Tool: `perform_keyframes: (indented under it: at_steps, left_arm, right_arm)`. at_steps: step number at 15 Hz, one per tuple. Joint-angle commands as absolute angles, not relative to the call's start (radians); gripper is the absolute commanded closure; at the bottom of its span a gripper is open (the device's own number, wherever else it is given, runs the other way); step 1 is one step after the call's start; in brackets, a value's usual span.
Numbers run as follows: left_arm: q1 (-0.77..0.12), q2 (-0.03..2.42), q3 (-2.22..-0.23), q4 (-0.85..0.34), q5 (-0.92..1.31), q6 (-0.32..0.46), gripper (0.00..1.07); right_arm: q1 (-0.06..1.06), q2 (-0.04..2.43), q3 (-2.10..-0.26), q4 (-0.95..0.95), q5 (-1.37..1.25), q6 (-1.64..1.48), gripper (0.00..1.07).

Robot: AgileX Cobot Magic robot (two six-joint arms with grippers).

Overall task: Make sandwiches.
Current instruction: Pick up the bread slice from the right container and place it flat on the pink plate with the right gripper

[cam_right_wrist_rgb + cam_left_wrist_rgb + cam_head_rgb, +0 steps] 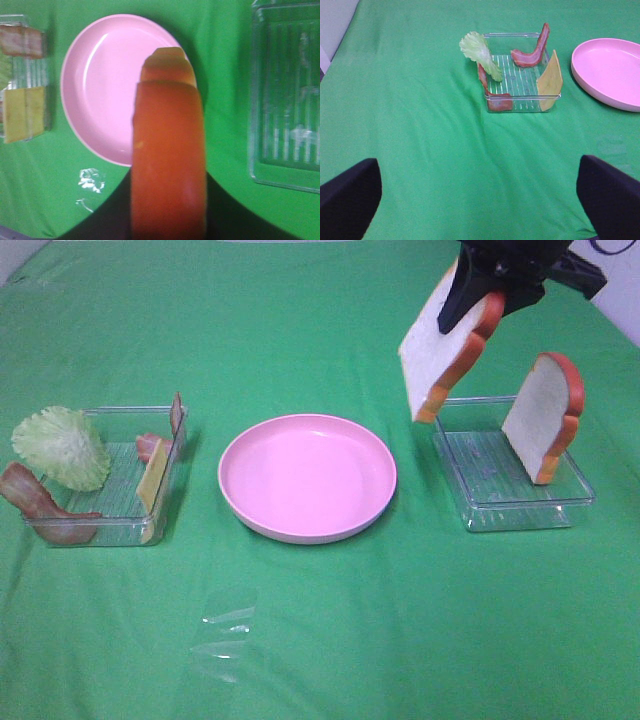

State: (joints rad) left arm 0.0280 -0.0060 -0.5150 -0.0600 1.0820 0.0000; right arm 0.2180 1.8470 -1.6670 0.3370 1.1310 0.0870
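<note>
My right gripper (478, 302) is shut on a toy bread slice (443, 348), white with an orange-brown crust, and holds it in the air between the pink plate (307, 477) and the right clear tray (512, 465). In the right wrist view the slice's crust (168, 165) fills the middle, over the plate's (107, 95) edge. A second bread slice (545, 418) leans upright in the right tray. The left tray (120, 480) holds a lettuce leaf (62, 447), bacon strips (40, 502) and a yellow cheese square (153, 480). My left gripper (480, 200) is open, well short of that tray (520, 75).
A crumpled piece of clear plastic (225, 635) lies on the green cloth in front of the plate. The green cloth (330, 330) covers the whole table. The right tray (290, 95) shows bare in the right wrist view.
</note>
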Motion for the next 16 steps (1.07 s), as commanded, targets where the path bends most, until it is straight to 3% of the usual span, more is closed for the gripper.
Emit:
perform_keyframes:
  at_steps: [1,7,16]
  left_arm:
    - [0.024,-0.023,-0.515,-0.066,1.072,-0.01,0.09]
    - [0.024,-0.023,-0.515,-0.066,1.072,-0.01,0.09]
    - [0.024,-0.023,-0.515,-0.066,1.072,-0.01,0.09]
  right_arm:
    - [0.219,1.802,-1.491,0.702,0.955,-0.153,1.07]
    - [0.221,1.966,-1.48,0.943,0.94,-0.248,1.07]
    - [0.313,2.183,-1.541,1.026,0.806,-0.33,1.07]
